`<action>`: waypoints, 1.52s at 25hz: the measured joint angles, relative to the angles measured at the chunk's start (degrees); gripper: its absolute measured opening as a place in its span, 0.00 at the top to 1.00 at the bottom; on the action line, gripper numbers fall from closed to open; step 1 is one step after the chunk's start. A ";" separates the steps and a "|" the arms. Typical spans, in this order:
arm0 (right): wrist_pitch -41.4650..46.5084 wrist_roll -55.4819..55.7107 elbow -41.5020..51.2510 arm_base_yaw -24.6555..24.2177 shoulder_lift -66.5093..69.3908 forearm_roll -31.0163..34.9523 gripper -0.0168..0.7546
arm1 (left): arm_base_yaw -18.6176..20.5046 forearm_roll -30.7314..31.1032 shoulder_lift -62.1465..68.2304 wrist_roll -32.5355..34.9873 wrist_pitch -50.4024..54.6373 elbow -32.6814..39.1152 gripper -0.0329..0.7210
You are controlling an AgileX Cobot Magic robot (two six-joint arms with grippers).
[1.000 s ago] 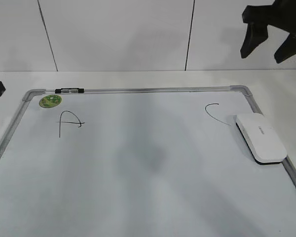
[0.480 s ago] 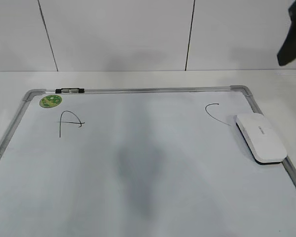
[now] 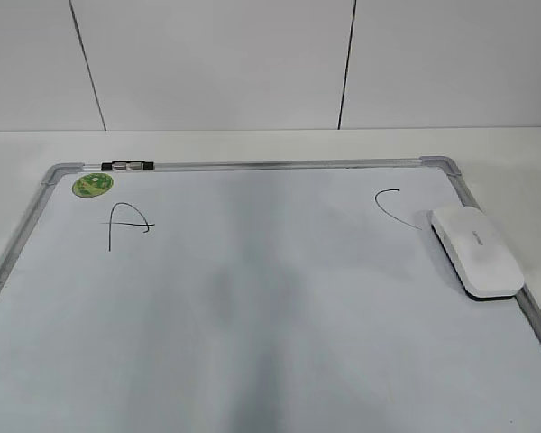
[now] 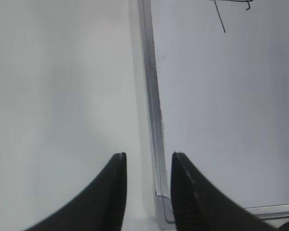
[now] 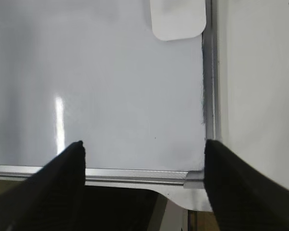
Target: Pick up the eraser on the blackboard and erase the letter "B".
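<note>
The white eraser (image 3: 478, 251) lies on the blackboard (image 3: 279, 298) at its right edge, just right of a black "C" (image 3: 392, 203). A black "A" (image 3: 126, 225) is at the upper left. No letter "B" shows anywhere on the board. Neither gripper appears in the exterior view. My left gripper (image 4: 147, 156) is open and empty above the board's left frame rail (image 4: 151, 96) near a corner. My right gripper (image 5: 144, 143) is wide open and empty above the board's near right corner, with the eraser's end (image 5: 178, 19) well ahead of it.
A round green sticker (image 3: 92, 184) and a small black-and-silver marker (image 3: 126, 166) sit at the board's far left corner. A white tiled wall (image 3: 216, 63) stands behind the table. The table's front edge shows under the right gripper.
The right arm's dark gripper moved right, out of the exterior view at the top right. The left arm's part at the left edge also left view. The eraser has not moved.
</note>
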 joint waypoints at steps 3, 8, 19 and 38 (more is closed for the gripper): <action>0.00 -0.76 3.45 0.00 -4.65 0.10 0.22 | 0.00 0.46 -6.73 0.00 0.33 2.80 0.64; 0.34 -2.46 6.72 0.00 -11.86 -2.34 0.22 | 0.00 0.57 -17.53 0.00 0.72 9.15 0.64; 0.79 -2.60 14.76 0.00 -34.87 -7.08 0.22 | 0.00 -0.44 -40.42 0.00 1.60 21.91 0.64; 1.57 -2.73 27.34 0.00 -62.20 -10.44 0.22 | -0.41 -0.76 -61.80 1.34 2.25 30.54 0.64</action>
